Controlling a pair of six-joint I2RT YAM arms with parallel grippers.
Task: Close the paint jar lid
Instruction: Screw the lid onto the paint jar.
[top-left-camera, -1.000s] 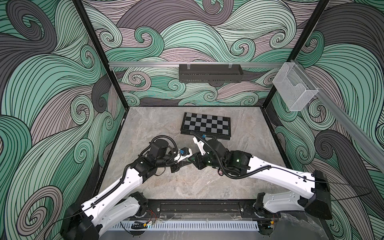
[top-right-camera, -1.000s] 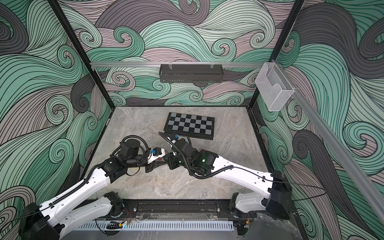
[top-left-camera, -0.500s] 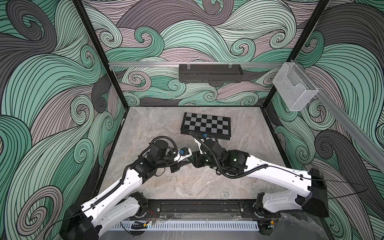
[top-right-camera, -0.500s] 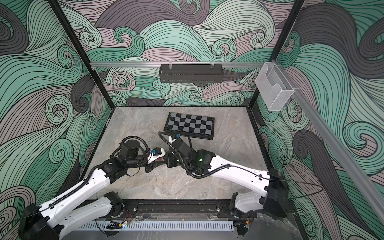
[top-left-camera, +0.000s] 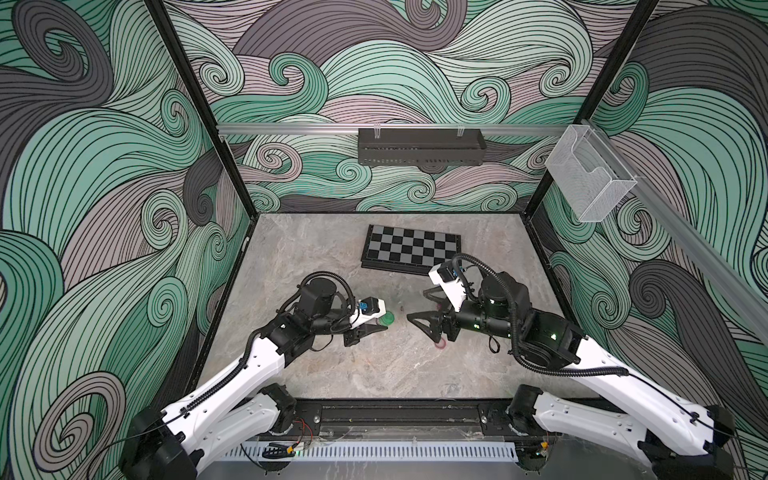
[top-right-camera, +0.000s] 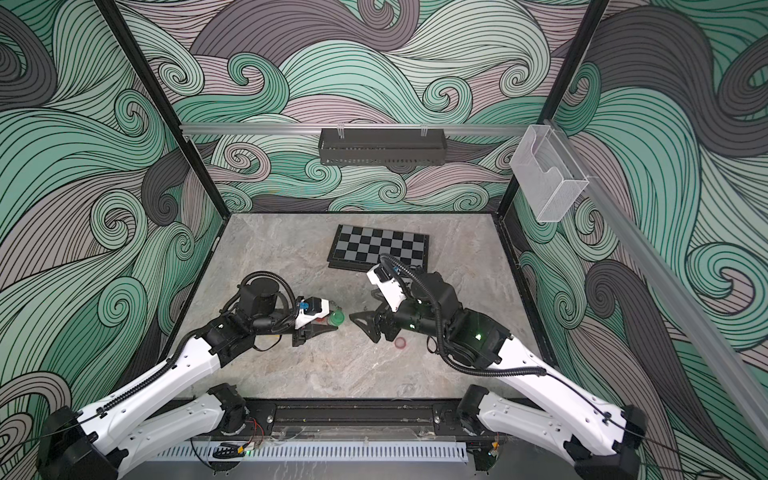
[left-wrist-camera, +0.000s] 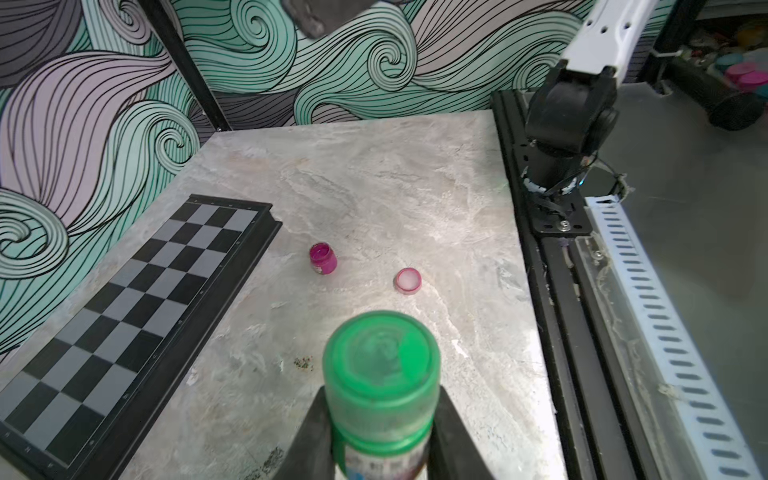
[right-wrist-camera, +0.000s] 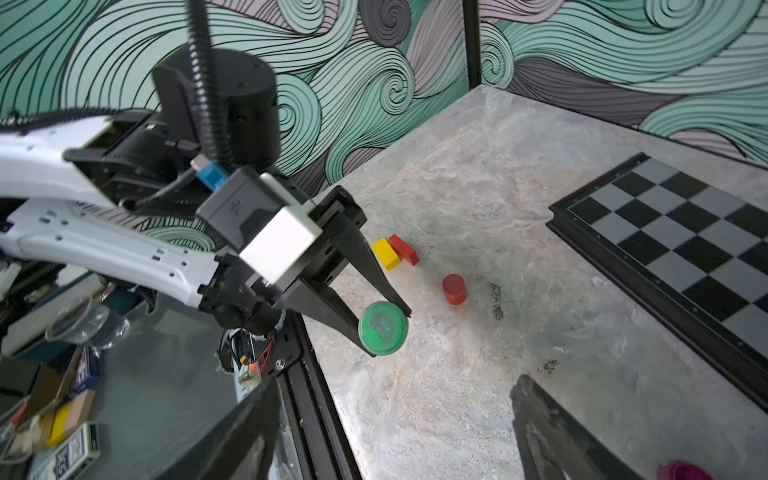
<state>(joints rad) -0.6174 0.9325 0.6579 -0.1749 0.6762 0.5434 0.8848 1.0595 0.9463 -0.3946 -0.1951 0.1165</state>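
Observation:
My left gripper (top-left-camera: 380, 324) is shut on a small paint jar (left-wrist-camera: 380, 453), held level above the table with its green lid (left-wrist-camera: 381, 361) facing the right arm. The lid sits on the jar's mouth, seen end-on in the right wrist view as a green disc (right-wrist-camera: 382, 328) between the left fingers (right-wrist-camera: 365, 266). In both top views the jar (top-right-camera: 336, 318) shows at the left fingertips. My right gripper (top-left-camera: 417, 305) stands open a short way to the jar's right, touching nothing, its fingers (right-wrist-camera: 540, 415) spread wide.
An open magenta jar (left-wrist-camera: 323, 258) and its pink lid (left-wrist-camera: 407, 281) stand on the table under the right arm. A red jar (right-wrist-camera: 454, 289), a yellow block (right-wrist-camera: 386, 254) and a red block (right-wrist-camera: 404, 249) lie beyond the left gripper. A chessboard (top-left-camera: 411, 254) lies at the back.
My right gripper, earlier shut at the jar's lid, has opened and pulled back to the right. The left gripper keeps hold of the jar in the same place.

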